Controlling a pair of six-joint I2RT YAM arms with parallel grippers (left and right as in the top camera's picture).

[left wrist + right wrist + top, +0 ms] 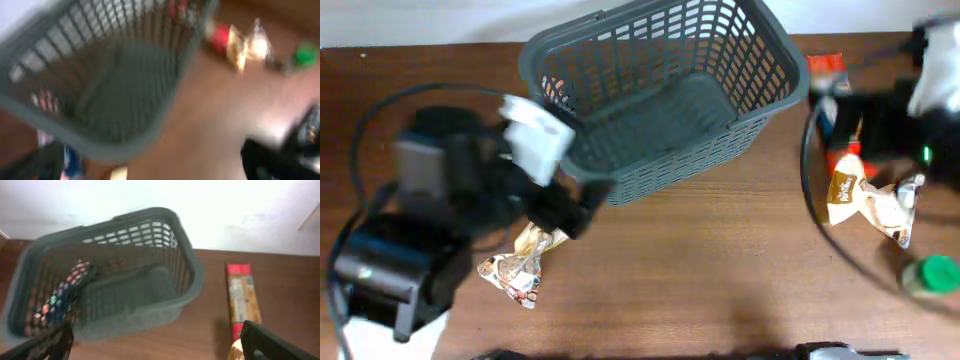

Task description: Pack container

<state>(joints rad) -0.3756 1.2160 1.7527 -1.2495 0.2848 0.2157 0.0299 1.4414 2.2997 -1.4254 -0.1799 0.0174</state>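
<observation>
The container, a large dark grey lattice basket (pixel 660 95), stands at the back centre of the table, and its floor looks bare. It also shows in the left wrist view (pixel 100 95) and in the right wrist view (pixel 125 280). My left gripper (pixel 572 208) is open and empty by the basket's front left corner, above a crumpled snack packet (pixel 520 262). In the blurred left wrist view the jaws (pixel 155 170) hold nothing. My right gripper (pixel 840 120) is open and empty to the right of the basket, with nothing between its fingers (pixel 155 345).
A tan packet (pixel 850 190) (pixel 895 205) and a red packet (pixel 828 68) lie on the right. A long red and yellow packet (pixel 242 300) lies by the right fingers. A green-lidded jar (pixel 932 275) stands front right. A cable loops around them.
</observation>
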